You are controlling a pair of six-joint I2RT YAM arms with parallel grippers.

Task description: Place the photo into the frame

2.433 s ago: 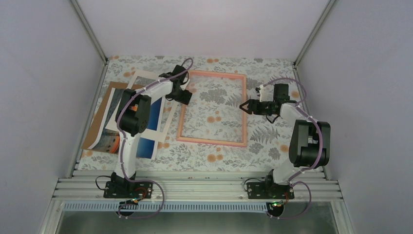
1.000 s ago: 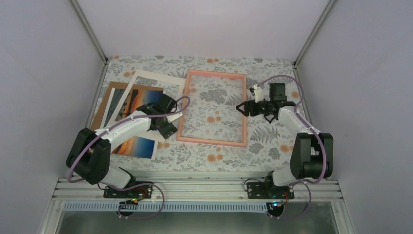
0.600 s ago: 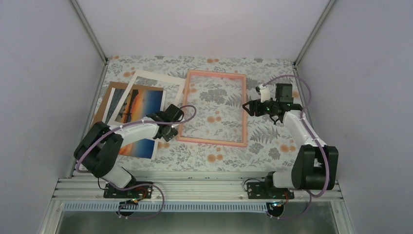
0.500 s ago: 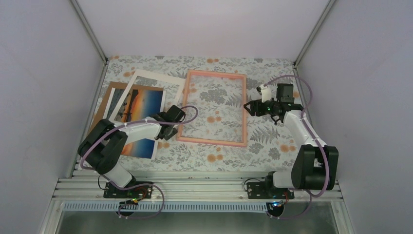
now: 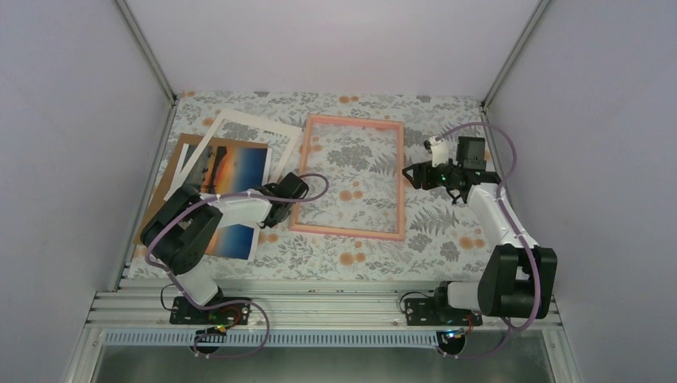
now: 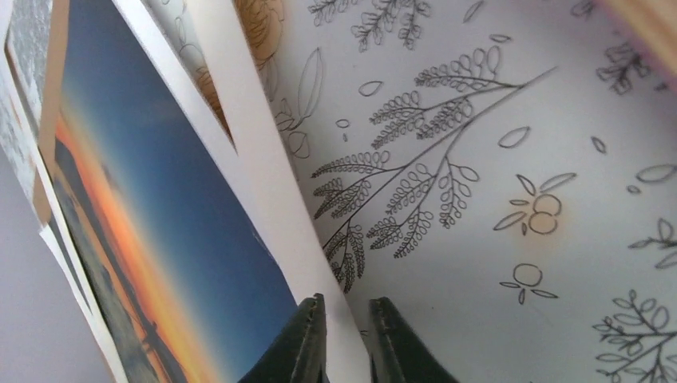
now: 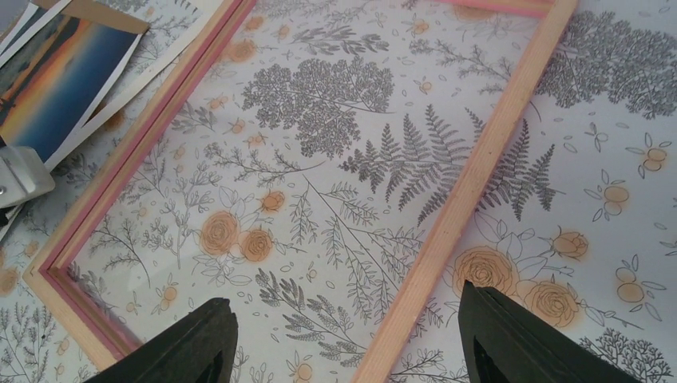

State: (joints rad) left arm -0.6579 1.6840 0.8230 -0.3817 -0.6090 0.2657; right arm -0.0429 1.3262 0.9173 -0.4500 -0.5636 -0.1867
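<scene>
— while the left gripper pinches the white mat at its near corner, nearly closed, where's the photo?
— left of the frame, partly under that mat. right gripper spread wide, empty, above the frame.

Left claw at white mat, beside frame

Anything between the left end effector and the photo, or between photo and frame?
Yes: the white mat overlaps the photo at its edge, and the left end effector pinches that strip, not the print. Photo to frame: the left end effector and the white mat are in between.
</scene>
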